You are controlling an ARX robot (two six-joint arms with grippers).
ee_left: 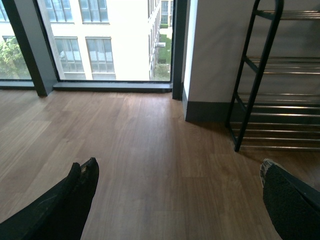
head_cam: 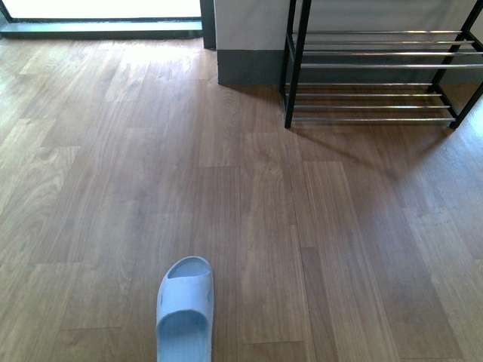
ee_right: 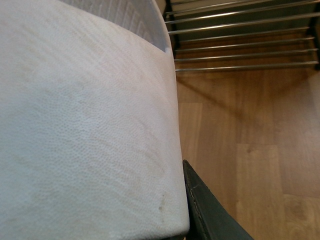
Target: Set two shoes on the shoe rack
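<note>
Right pincer (ee_right: 195, 196): grasping a shoe (ee_right: 85, 125). One dark finger (ee_right: 207, 212) lies flat against its side; the other is hidden behind it. The shoe's pale, pebbled surface fills most of the wrist view, too close to tell which shoe it is. It hangs clear of the floor (ee_right: 250, 150).

Rack (ee_right: 240, 50) lies straight ahead of that pincer, lower bars running crosswise, a strip of bare floor between. Judged: carry forward, then lift to clear a bar and set the shoe down across several bars.

Left pincer (ee_left: 177, 167): released, fingers spread wide, nothing between them, hovering over floor. Rack (ee_left: 255, 75) is off to its right side, well apart.

Front view shows neither arm. Rack (head_cam: 377, 66) stands at the floor's far right corner, against the wall (head_cam: 249, 30), its shelves empty where seen. One slide (head_cam: 185, 309) lies at the near edge of the floor, left of centre, long axis running near to far, toe toward the wall, heel cut off by the frame.

Judged: right arm is nearer the rack; the free left arm is nearer the slide. Risk: a narrow sole tipping between bars.
</note>
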